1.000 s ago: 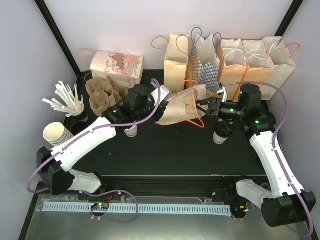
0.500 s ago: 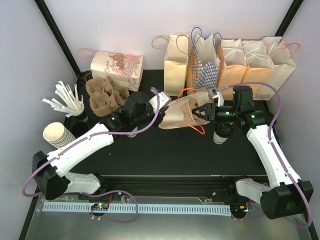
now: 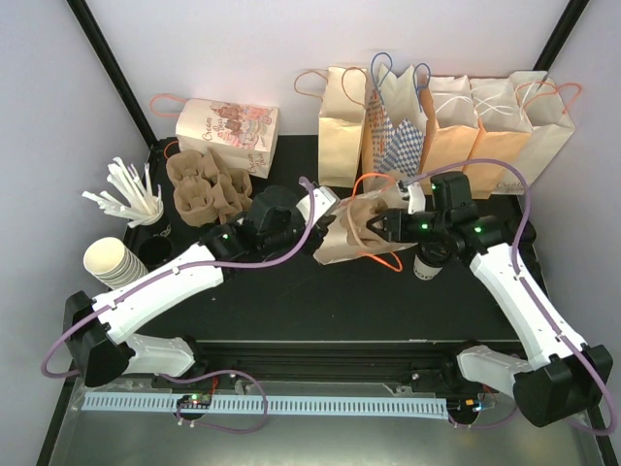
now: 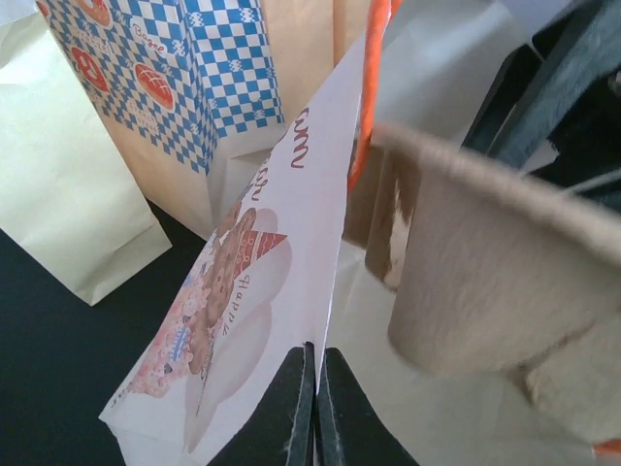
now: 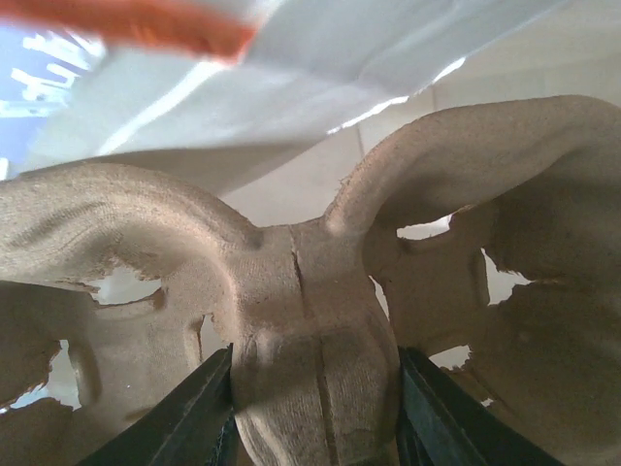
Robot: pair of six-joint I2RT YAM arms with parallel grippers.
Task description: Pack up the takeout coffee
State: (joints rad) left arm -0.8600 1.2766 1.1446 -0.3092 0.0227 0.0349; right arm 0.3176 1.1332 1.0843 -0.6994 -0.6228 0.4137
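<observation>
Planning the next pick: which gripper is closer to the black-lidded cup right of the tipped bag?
Right. The right gripper, clamped on the cup carrier in the bag's mouth, sits just beside the cup. The left gripper pinches the bag on its far side.

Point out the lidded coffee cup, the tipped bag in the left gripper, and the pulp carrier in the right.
lidded coffee cup (image 3: 432, 254), top external view, on its black lid.
tipped paper bag (image 4: 243, 311), left wrist view, on its printed side wall.
pulp cup carrier (image 5: 312, 340), right wrist view, on its centre ridge.
</observation>
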